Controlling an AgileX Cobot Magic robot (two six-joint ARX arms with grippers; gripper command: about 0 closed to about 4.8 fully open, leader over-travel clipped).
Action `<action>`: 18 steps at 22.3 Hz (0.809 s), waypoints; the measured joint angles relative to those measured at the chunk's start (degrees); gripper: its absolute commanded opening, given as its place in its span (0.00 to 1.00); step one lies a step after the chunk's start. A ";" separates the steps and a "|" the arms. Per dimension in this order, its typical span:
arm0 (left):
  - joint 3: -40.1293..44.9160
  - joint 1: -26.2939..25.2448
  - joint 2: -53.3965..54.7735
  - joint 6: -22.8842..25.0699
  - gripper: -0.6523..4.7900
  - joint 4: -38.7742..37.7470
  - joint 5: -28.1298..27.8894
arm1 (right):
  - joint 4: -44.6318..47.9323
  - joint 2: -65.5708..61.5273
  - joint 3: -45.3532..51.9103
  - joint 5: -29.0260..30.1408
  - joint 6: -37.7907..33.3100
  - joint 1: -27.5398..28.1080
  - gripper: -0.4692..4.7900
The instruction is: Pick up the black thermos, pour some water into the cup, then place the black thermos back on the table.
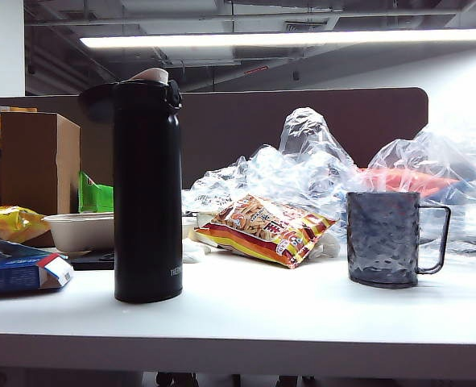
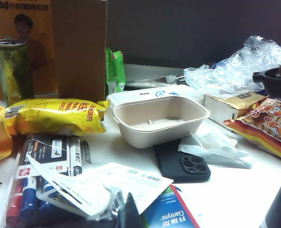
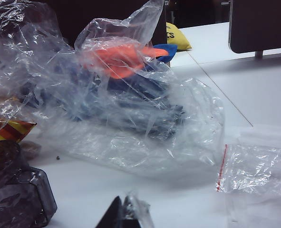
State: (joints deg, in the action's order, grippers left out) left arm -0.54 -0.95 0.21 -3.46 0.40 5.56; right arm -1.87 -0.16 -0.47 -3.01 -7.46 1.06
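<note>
The black thermos (image 1: pixel 147 189) stands upright, lid flipped open, near the worktop's (image 1: pixel 246 314) front edge. The cup (image 1: pixel 384 239) stands well apart. Both sets of fingers, left (image 2: pixel 123 213) and right (image 3: pixel 123 213), are closed on nothing, away from both.

We see a heap of crumpled clear plastic bags (image 3: pixel 126 114) on the white tabletop (image 3: pixel 254 90), orange and blue things inside. The cup (image 3: pixel 16 194) sits near one corner; our right hand's (image 3: pixel 123 216) dark, closed tip pokes in.
</note>
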 measured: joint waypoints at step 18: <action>-0.31 0.00 -0.02 -9.73 1.00 3.96 0.22 | -0.04 -0.04 -4.72 0.02 -5.60 -0.02 1.00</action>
State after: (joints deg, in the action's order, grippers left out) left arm -0.84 -0.95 0.19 -13.19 4.36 5.78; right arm -1.91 -0.21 -5.19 -2.98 -13.06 1.04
